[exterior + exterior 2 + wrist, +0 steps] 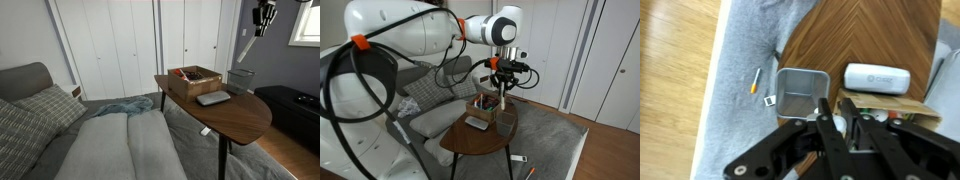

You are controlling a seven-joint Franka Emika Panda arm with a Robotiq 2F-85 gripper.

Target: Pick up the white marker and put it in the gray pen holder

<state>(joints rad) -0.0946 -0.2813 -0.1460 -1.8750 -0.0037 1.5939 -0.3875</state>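
Hand (262, 30) is hanging high above the desk (235, 118) in an exterior view, with the gray pen holder (240, 78) standing below it, slightly aside. In an exterior view the hand (505, 88) is hovering over the gray pen holder (507, 121). In the wrist view the hand (841, 118) is clenching a white stub, seemingly the white marker (840, 123). It is seen end-on, its long axis pointing down at the desk, and the gray pen holder (800, 92) is gaping just ahead.
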